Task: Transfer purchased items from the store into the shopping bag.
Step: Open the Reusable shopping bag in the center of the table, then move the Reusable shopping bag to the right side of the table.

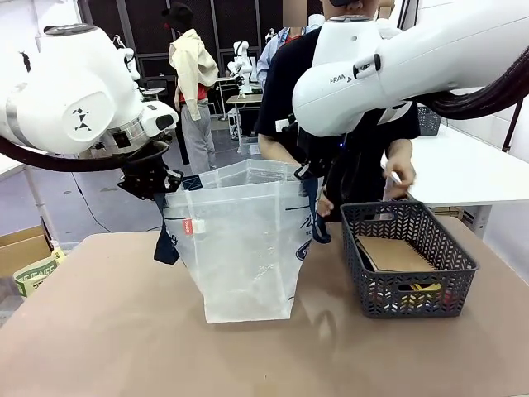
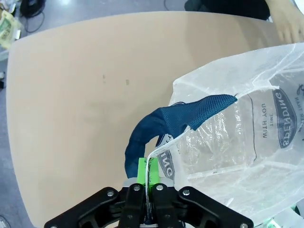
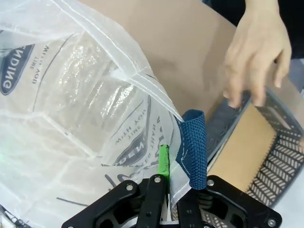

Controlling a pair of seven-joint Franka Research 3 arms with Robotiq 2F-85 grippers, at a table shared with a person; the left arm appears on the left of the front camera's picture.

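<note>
Front view: left hand [image 1: 157, 184] and right hand [image 3: 167, 164] each clamped on the shopping bag [image 1: 240, 248] rim.

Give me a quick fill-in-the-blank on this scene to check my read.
The left hand and the right hand are both ____ on the rim of the shopping bag. The brown pack lies in the mesh ____. The person's hand hovers on the robot's ____ side of the bag.
Missing: shut; basket; right.

White arms [image 1: 74, 99], black gripper [image 2: 148, 170] (green pads [image 2: 141, 170])
</note>
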